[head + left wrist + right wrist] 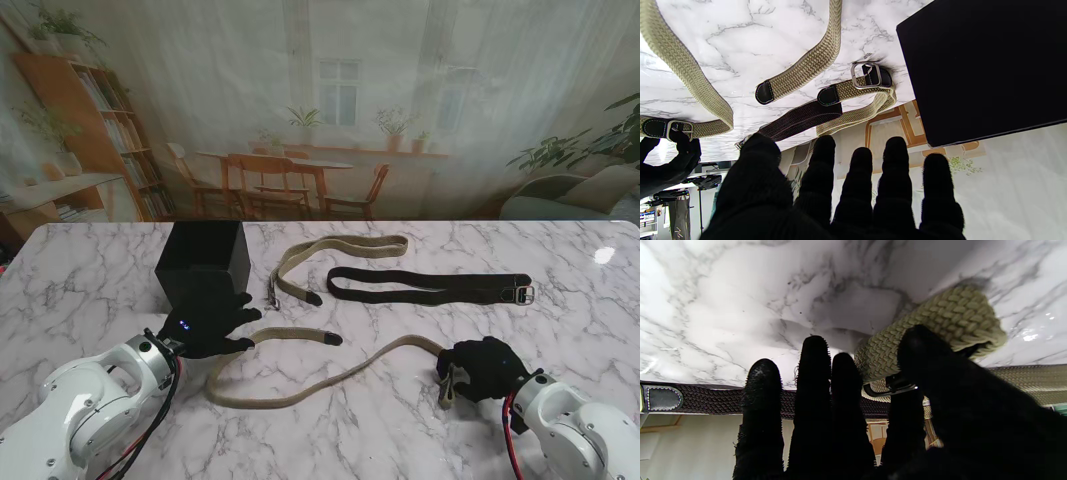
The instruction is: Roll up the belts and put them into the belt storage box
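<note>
R hand (484, 368) clamped on buckle end of near khaki belt (300, 396), first fold started. L hand (210, 322) empty, fingers spread, beside black box (203, 262). Risk imo: webbing's springy, coil unwinds w/o L pinning tail on surface (400, 430).

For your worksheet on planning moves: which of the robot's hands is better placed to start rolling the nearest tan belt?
The right hand. Its fingers are already closed on the buckle end of the near tan belt, whereas the left hand is open beside the black box, holding nothing.
</note>
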{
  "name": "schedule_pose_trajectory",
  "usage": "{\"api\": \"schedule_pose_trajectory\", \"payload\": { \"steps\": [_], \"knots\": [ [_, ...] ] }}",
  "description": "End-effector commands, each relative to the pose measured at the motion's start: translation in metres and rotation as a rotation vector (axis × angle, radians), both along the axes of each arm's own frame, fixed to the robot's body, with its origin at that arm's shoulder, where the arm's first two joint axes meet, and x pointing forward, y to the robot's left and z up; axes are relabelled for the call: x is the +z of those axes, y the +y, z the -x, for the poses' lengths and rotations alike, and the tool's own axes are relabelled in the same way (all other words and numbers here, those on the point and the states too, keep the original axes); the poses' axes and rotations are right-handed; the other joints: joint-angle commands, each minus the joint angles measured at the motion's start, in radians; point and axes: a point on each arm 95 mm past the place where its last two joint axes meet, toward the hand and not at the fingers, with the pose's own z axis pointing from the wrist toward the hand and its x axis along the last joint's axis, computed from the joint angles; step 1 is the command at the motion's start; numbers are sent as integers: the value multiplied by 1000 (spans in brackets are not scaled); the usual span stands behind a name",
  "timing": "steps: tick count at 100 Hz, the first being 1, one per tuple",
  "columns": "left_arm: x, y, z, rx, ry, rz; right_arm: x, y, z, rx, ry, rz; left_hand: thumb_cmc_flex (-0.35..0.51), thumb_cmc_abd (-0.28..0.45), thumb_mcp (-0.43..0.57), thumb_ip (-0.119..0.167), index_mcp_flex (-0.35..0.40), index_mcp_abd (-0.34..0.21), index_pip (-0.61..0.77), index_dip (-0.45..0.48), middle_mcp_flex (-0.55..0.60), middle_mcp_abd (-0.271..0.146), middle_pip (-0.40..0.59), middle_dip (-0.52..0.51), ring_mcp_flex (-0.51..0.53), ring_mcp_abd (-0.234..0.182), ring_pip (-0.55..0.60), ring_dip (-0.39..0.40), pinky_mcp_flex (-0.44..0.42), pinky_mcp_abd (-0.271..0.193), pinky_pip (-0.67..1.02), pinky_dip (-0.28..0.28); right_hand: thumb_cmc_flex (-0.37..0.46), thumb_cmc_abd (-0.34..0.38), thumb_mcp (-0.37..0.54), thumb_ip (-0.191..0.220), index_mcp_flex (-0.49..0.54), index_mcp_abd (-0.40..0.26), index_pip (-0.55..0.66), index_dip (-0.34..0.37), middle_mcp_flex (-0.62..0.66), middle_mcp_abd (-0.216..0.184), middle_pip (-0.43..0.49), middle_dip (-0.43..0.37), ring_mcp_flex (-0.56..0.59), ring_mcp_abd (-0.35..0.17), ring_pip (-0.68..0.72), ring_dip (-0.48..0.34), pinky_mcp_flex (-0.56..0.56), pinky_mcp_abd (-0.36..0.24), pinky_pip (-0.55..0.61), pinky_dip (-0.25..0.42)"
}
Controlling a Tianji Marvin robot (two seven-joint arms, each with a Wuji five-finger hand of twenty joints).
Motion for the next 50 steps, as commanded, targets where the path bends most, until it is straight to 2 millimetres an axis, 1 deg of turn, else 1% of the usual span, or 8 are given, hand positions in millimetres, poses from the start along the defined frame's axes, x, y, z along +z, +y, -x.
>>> {"api": "schedule_pose_trajectory", "payload": {
  "steps": [1,10,15,23,28,35,40,50],
  "knots": [
    [-3,0,0,6,17,-7,-5,2,3,-6,9,-11,-1,51,-22,1,-9,17,-9,11,-21,19,-17,7,-10,16,-12,4,-11,35,-33,18,-36,35,-22,-18,98,-38,145,34,-105,4,-9,-23,-46,-9,50,5,-16,44,13,23],
    [-4,0,0,6,17,-7,-6,2,2,-9,3,-17,-2,50,-22,2,-9,18,-9,11,-21,18,-17,7,-10,17,-12,4,-11,35,-33,18,-49,33,-17,-15,127,-15,165,-16,-158,22,-73,-110,-91,0,11,-46,-32,67,-9,23],
    [-4,0,0,6,17,-7,-6,3,2,-11,2,-22,-2,52,-22,1,-9,18,-10,11,-21,19,-17,7,-11,16,-12,4,-13,35,-34,18,-54,31,-14,-14,143,9,176,-59,-152,34,-117,-165,-108,14,-64,-99,-46,82,-38,11],
    [-4,0,0,6,17,-7,-7,3,2,-19,2,-34,-1,51,-22,2,-8,18,-9,11,-21,20,-17,7,-11,17,-12,4,-12,36,-34,18,-56,27,-3,-13,170,102,205,-121,-119,70,-178,-245,-107,32,-143,-154,-60,94,-69,-7],
    [-4,0,0,5,16,-6,-8,4,2,-26,1,-43,-2,52,-22,1,-9,17,-9,11,-21,19,-17,7,-11,15,-12,4,-12,36,-34,18,-49,29,3,-16,164,141,225,-135,-96,75,-186,-261,-91,40,-161,-164,-60,96,-72,-12],
    [-4,0,0,6,16,-6,-9,4,1,-35,-9,-63,-1,51,-22,2,-8,18,-9,11,-21,19,-17,7,-11,17,-12,4,-12,36,-34,18,-45,29,9,-21,149,179,257,-152,9,47,-173,-265,-25,33,-151,-158,-38,102,-73,-20],
    [-4,0,0,6,16,-6,-11,5,0,-41,-21,-83,-2,51,-22,1,-8,19,-9,11,-21,20,-17,7,-11,17,-12,4,-12,36,-34,18,-41,31,9,-25,138,191,277,-160,84,10,-146,-255,25,22,-132,-145,-26,96,-62,-19],
    [-4,0,0,6,17,-6,-13,5,-2,-43,-44,-94,-1,51,-22,2,-6,18,-8,12,-21,20,-18,7,-11,17,-12,4,-12,35,-34,18,-42,45,1,-28,106,186,323,-180,172,-57,-30,-150,105,-5,-48,-60,-11,52,-13,5]
  ]
}}
